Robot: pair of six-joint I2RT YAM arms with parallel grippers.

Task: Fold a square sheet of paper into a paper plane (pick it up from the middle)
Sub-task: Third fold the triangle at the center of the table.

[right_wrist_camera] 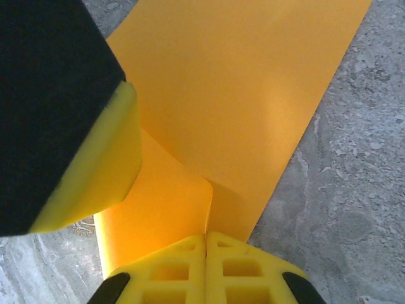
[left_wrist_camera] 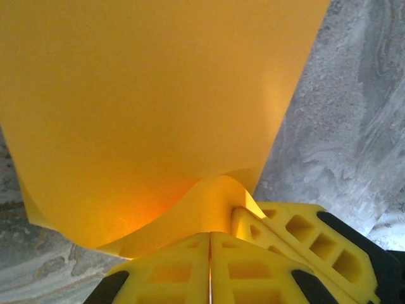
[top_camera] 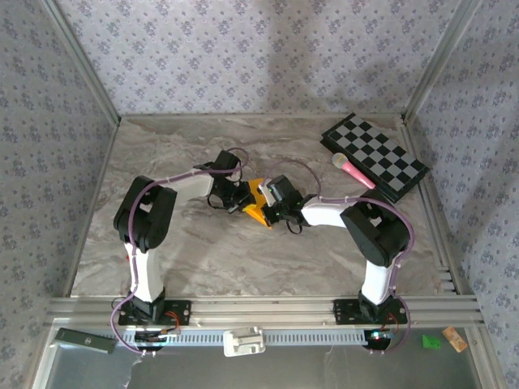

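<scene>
Top external: both arms reach in and meet left of the board [top_camera: 375, 156], a little nearer than it. There the left gripper [top_camera: 242, 197] and right gripper [top_camera: 274, 204] face each other, with the paper [top_camera: 256, 204] a small orange wedge between them. Too small here to read either grip. A pink-handled stick [top_camera: 353, 170] lies along the board's near-left edge, well apart from the work.

Left wrist: jaws pressed together on a bent edge of the paper. The sheet bulges up and away, curved, not creased flat. Another yellow finger sits just beside.

Right wrist: jaws likewise closed, pinching a curled-over flap. The rest of the sheet stretches away over the table [right_wrist_camera: 354, 158].

Judgement: the two pinches sit close so one side can anchor the sheet while the other brings a flap across. Fold under way, no plane shape yet.

Wrist views give grip and curl; the overhead adds where it all sits against the board.
</scene>
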